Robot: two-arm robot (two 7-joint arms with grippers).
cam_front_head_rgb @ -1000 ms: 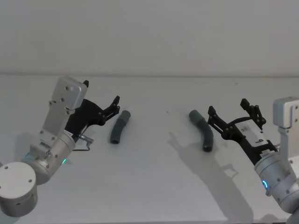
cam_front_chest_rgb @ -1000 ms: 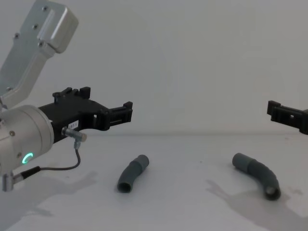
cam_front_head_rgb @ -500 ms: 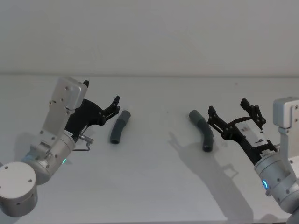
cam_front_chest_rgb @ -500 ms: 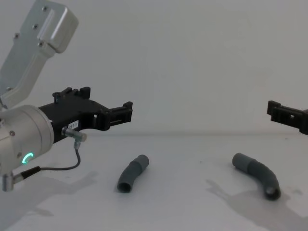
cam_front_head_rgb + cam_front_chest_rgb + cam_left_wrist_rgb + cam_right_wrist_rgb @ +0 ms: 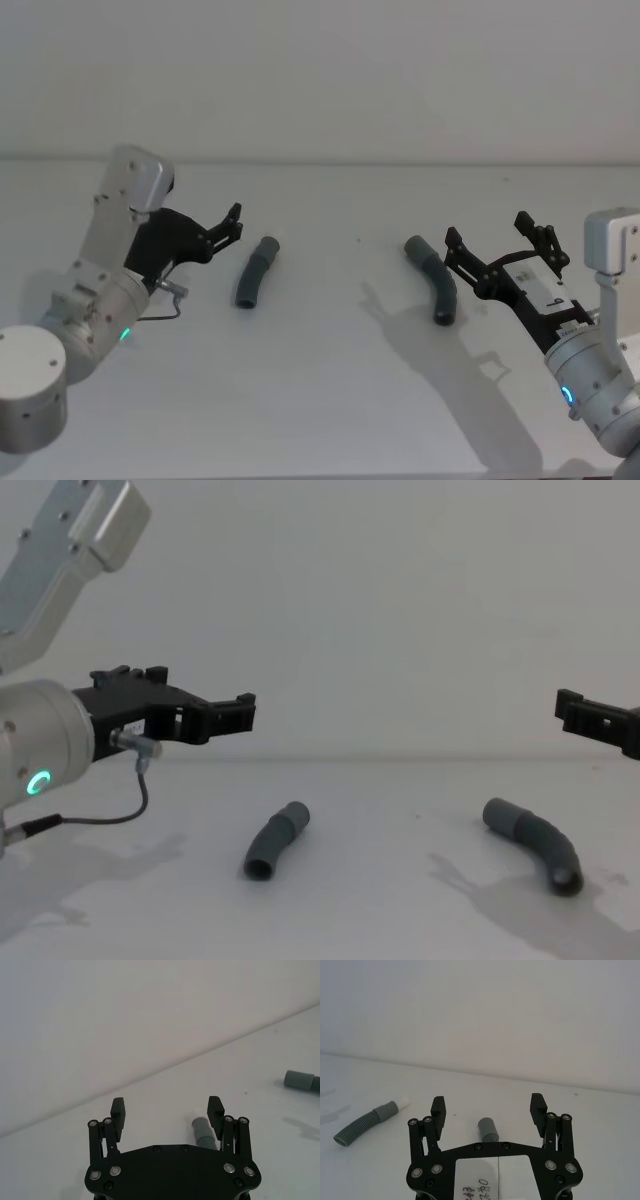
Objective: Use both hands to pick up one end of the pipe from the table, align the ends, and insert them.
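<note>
While both pipe pieces lie flat on the table [image 5: 320,400], neither is touched by a gripper.

Item 1: left pipe piece [image 5: 253,273]. Short, dark grey, gently curved, on the left half of the table. Its collared end points toward the wall [image 5: 320,80] and its plain end toward the robot. From the right wrist camera it shows farther off, with a ribbed body and a short white tip [image 5: 404,1102] past the collar.

Item 2: right pipe piece [image 5: 435,278]. Dark grey and curved, on the right half of the table and well apart from item 1. In the chest view its open, dark end [image 5: 566,882] faces the robot and its collar [image 5: 497,814] lies farther back.

Item 3: left gripper [image 5: 236,222]. Black, on a silver wrist with a green ring light [image 5: 38,782] and a thin grey cable [image 5: 100,818] looping below. It hovers above the table just left of item 1, pointing toward it. Jaws apart and empty. Its own wrist camera shows the collared end of item 1 [image 5: 204,1132] low between the fingers, beside one finger [image 5: 216,1110] and not in contact.

Item 4: right gripper [image 5: 487,228]. Black, raised above the table just right of item 2. Jaws wide apart and empty. Its wrist camera shows one grey end of item 2 [image 5: 488,1130] below and between the fingers, clear of both.
</note>
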